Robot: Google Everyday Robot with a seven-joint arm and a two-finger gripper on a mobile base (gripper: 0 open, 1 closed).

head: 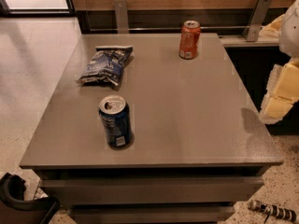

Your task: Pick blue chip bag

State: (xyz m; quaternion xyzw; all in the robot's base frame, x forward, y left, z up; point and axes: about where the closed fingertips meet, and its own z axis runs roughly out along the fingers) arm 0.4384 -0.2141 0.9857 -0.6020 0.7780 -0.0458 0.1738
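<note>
The blue chip bag (106,65) lies flat on the grey table (187,111), at its far left. It is dark blue, crinkled foil with white print. My gripper (279,99), white with pale yellow parts, hangs at the right edge of the view, beyond the table's right side and far from the bag. It holds nothing that I can see.
A blue soda can (115,121) stands upright near the table's front left, in front of the bag. An orange soda can (189,39) stands at the table's far right. A wooden wall with metal brackets runs behind the table. A dark object (18,199) sits on the floor at lower left.
</note>
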